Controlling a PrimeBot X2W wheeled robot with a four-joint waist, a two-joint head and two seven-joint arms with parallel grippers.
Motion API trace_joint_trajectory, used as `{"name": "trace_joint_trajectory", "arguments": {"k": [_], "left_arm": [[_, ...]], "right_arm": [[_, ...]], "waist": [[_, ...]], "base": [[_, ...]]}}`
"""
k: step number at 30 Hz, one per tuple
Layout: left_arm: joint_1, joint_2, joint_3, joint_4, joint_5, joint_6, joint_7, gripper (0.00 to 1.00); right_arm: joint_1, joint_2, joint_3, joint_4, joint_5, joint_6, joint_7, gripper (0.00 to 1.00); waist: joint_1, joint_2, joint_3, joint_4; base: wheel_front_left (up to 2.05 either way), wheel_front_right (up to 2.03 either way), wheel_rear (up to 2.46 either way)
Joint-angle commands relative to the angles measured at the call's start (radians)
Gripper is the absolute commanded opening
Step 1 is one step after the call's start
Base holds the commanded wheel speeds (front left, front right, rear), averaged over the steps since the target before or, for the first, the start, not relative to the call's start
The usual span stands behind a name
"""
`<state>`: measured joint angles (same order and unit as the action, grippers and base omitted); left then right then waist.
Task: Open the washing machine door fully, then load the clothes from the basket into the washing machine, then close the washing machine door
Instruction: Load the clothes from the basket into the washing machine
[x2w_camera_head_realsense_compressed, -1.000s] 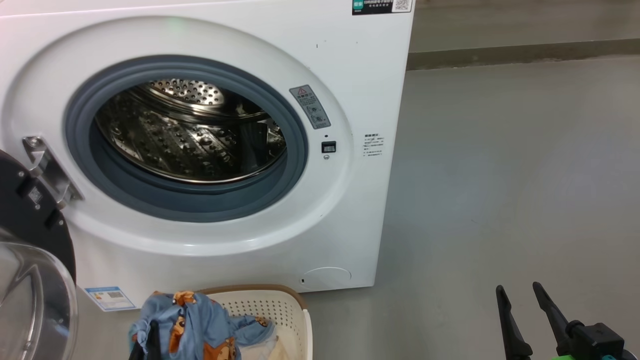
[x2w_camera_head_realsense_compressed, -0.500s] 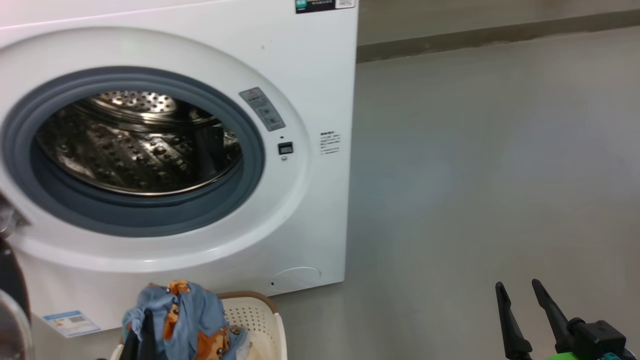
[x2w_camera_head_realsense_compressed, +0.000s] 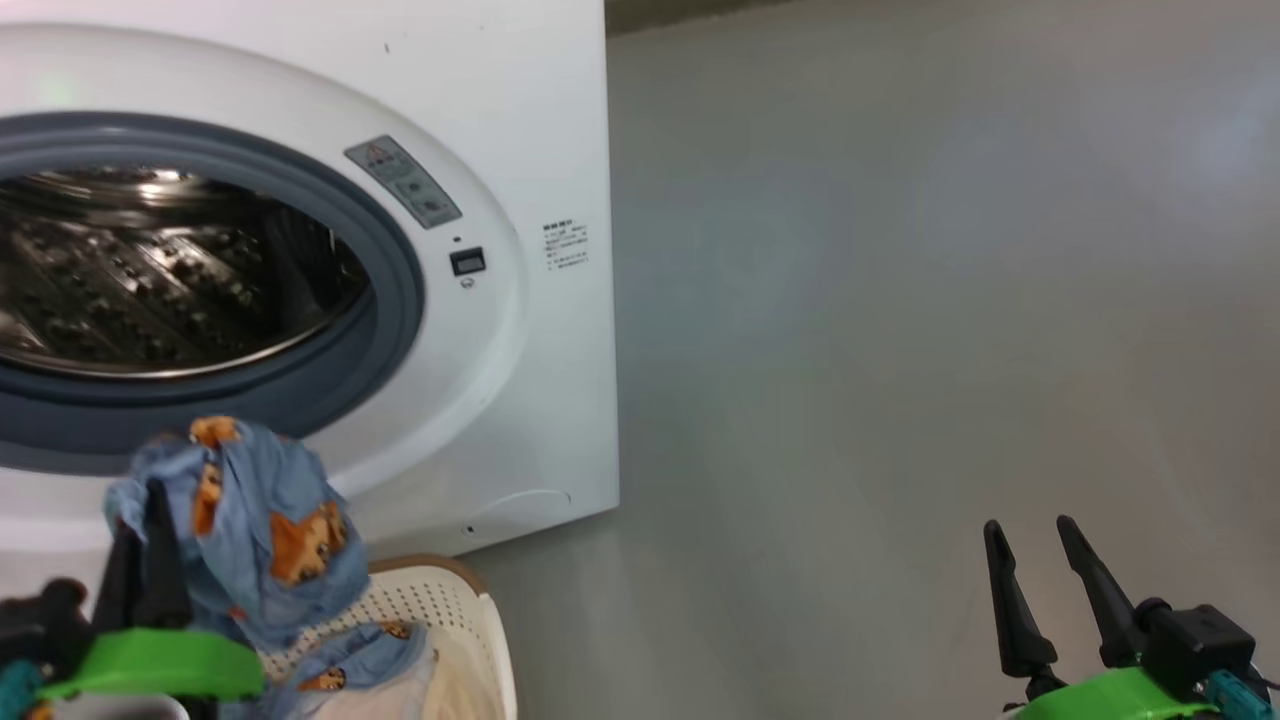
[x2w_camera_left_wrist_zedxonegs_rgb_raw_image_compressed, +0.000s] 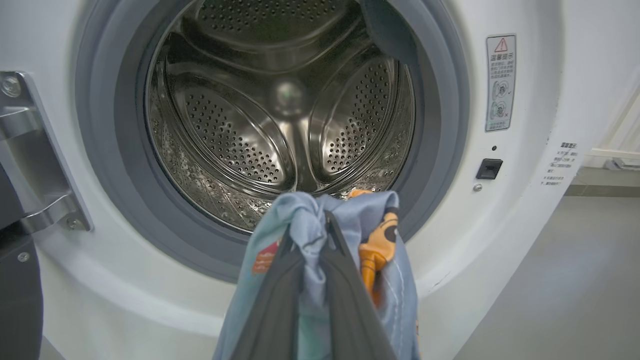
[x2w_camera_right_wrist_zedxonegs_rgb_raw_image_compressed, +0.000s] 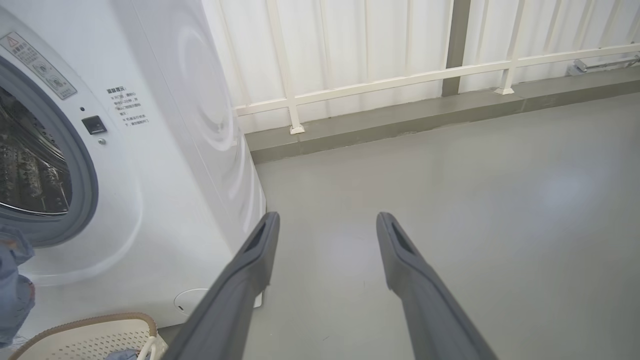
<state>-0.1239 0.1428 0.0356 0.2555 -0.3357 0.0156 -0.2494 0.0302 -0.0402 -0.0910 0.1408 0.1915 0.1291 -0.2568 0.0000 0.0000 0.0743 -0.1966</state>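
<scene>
left wrist view: at 6 o'clock your left end effector (x2w_camera_left_wrist_zedxonegs_rgb_raw_image_compressed: 327, 222) is clamped on the clothes (x2w_camera_left_wrist_zedxonegs_rgb_raw_image_compressed: 300, 210), just before the washing machine (x2w_camera_left_wrist_zedxonegs_rgb_raw_image_compressed: 525, 240), with its open drum (x2w_camera_left_wrist_zedxonegs_rgb_raw_image_compressed: 280, 115) at 12 o'clock. head view: basket (x2w_camera_head_realsense_compressed: 440, 600) at 7 o'clock; your right end effector (x2w_camera_head_realsense_compressed: 1028, 530) is wide and empty at 5 o'clock.

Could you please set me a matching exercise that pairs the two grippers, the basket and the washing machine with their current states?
Column one:
1. left gripper
2. right gripper
3. basket
4. washing machine

Column two:
A. open and empty, above the bare floor
B. on the floor in front of the machine, some clothes inside
C. shut on a blue bear-print garment, held up before the opening
D. opening uncovered, no laundry seen in its drum

Pairs: 1-C, 2-A, 3-B, 4-D
</scene>
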Motion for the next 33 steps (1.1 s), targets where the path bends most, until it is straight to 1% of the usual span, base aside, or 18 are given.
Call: {"name": "trace_joint_trajectory", "arguments": {"k": [1,10,14,18,25,33], "left_arm": [[-0.081,0.046,0.046,-0.001,-0.006,0.003,-0.010,0.00],[-0.303,0.144,0.087,0.081,-0.014,-0.019,-0.011,0.00],[-0.419,0.190,0.099,0.142,-0.007,-0.030,-0.012,0.00],[-0.528,0.224,0.101,0.207,0.014,-0.033,-0.012,0.00],[-0.670,0.261,0.089,0.316,0.044,-0.053,-0.012,0.00],[-0.819,0.296,0.084,0.432,0.083,-0.062,-0.012,0.00]], "right_arm": [[-0.046,-0.010,0.034,-0.029,0.015,0.002,-0.005,1.00],[-0.127,-0.010,0.076,-0.045,0.044,0.002,-0.005,1.00],[-0.167,-0.010,0.104,-0.050,0.060,0.002,-0.005,1.00],[-0.204,-0.010,0.131,-0.053,0.071,0.002,-0.005,1.00],[-0.242,-0.010,0.162,-0.060,0.085,0.002,-0.005,1.00],[-0.266,-0.010,0.198,-0.063,0.096,0.002,-0.005,1.00]], "waist": [[0.0000,0.0000,0.075,-0.028],[0.0000,0.0000,0.236,-0.035],[0.0000,0.0000,0.307,-0.041],[0.0000,0.0000,0.365,-0.054],[0.0000,0.0000,0.433,-0.084],[0.0000,0.0000,0.491,-0.117]], "base": [[0.00,0.00,0.00],[0.00,0.00,0.00],[0.00,0.00,0.00],[0.00,0.00,0.00],[0.00,0.00,0.00],[0.00,0.00,0.00]]}}
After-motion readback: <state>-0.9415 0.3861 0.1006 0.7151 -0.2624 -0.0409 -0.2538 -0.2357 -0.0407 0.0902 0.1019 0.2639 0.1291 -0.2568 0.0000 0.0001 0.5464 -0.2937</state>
